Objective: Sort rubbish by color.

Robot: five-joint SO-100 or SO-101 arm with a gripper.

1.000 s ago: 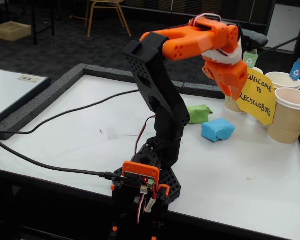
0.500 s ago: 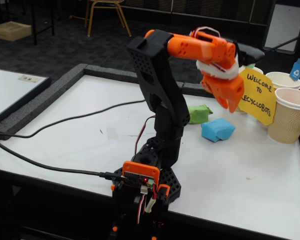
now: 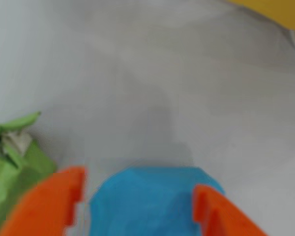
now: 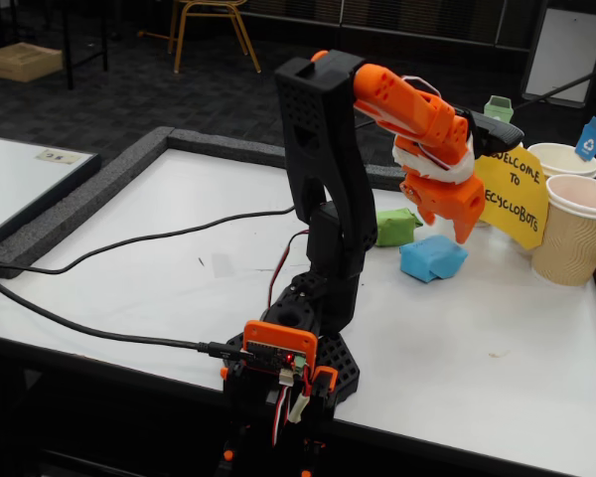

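Two pieces of rubbish lie on the white table. The blue lump [image 4: 432,256] sits right of the arm, and the green lump [image 4: 395,226] lies just behind it to the left. My orange gripper [image 4: 447,225] hangs a little above the blue lump, pointing down. In the wrist view the gripper [image 3: 137,187] is open, and the blue lump [image 3: 142,201] shows between its two orange fingers [image 3: 44,206], apart from them. At the left edge of that view is the green lump [image 3: 14,167].
A yellow sign [image 4: 514,189] leans right behind the gripper. Beige ribbed paper cups [image 4: 574,231] with coloured tags stand at the far right near the table edge. A black cable [image 4: 129,238] crosses the table on the left. The arm's base [image 4: 298,348] stands at the front edge.
The gripper has come down and back from in front of the sign and cups, and now hangs over the blue lump. The lumps have not moved.
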